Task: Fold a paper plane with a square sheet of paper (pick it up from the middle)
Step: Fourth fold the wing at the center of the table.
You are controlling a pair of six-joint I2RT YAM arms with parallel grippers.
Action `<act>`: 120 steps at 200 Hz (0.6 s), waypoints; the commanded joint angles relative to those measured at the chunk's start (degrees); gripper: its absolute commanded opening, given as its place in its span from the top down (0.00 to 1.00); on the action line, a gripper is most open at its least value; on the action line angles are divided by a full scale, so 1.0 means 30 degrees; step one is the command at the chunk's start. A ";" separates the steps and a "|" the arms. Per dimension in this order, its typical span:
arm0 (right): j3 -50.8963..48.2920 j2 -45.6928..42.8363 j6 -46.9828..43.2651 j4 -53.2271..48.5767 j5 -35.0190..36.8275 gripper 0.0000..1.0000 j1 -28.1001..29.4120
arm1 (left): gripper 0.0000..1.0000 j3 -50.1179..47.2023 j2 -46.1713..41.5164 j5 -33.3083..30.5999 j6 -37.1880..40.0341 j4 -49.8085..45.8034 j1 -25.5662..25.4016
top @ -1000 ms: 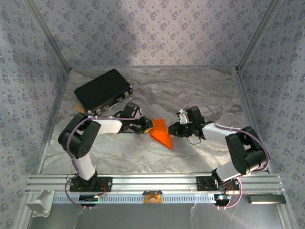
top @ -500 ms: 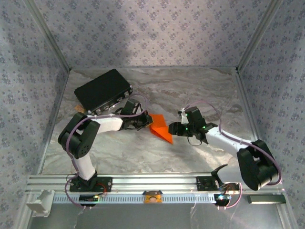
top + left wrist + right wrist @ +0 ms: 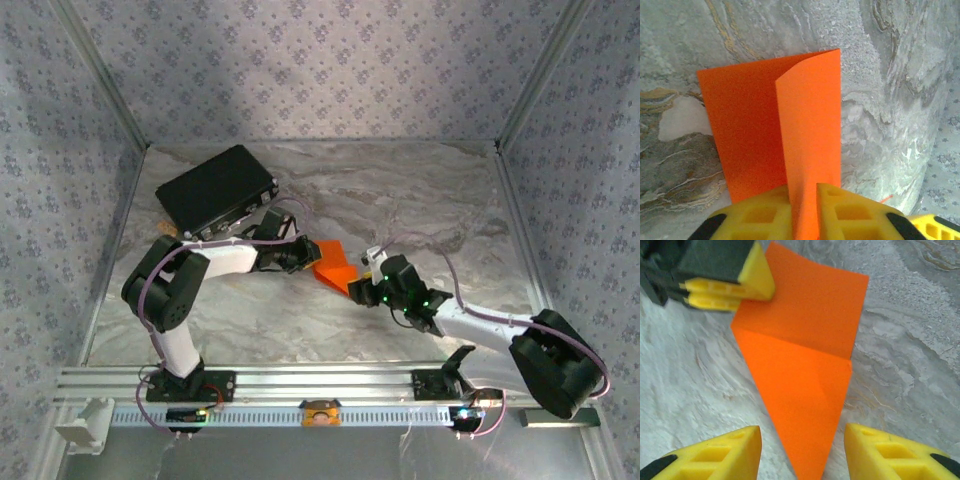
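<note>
Square sheet of paper (image 3: pixel 335 266), desk (image 3: pixel 400 190) centre: thin, limp, easily torn; hold at crease. Left gripper (image 3: pixel 803 202), 9 o'clock, jaws clamping raised flap; right gripper (image 3: pixel 802 447), 4 o'clock, jaws parted astride tip.

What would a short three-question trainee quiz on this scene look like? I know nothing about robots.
1. True or false: the left claw is shut on the orange paper.
2. Pick one. The right claw is: A) open, with the paper's pointed end between its fingers; B) shut on the paper; C) shut on nothing.
3. Fill in: in the top view, the black case lies on the table at its far ___ corner.

Key: 1 true; 2 A; 3 left.
</note>
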 commanded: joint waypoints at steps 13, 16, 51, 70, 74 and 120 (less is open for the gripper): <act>0.0527 0.1271 -0.4871 0.1903 0.1887 0.51 0.2070 | 0.90 0.0534 -0.0670 0.0451 0.0248 -0.0058 0.0014; 0.0505 0.1382 -0.5166 0.2081 0.2022 0.51 0.2239 | 0.91 0.0528 -0.0708 0.0452 0.0233 -0.0072 -0.0006; 0.0654 0.2801 -0.7187 0.2988 0.5741 0.51 0.3883 | 0.94 0.0414 -0.1184 0.0398 0.0220 -0.0341 0.0005; 0.0959 0.3412 -0.8526 0.2694 0.5854 0.53 0.4153 | 0.93 0.0381 -0.1332 0.0249 0.0218 -0.0567 0.0010; 0.1021 0.3569 -0.8794 0.2646 0.5946 0.54 0.4145 | 0.93 0.0375 -0.1333 0.0248 0.0218 -0.0573 0.0012; 0.1113 0.4257 -0.9924 0.3533 0.6898 0.55 0.4078 | 0.94 0.0454 -0.1158 0.0472 0.0255 -0.0577 -0.0013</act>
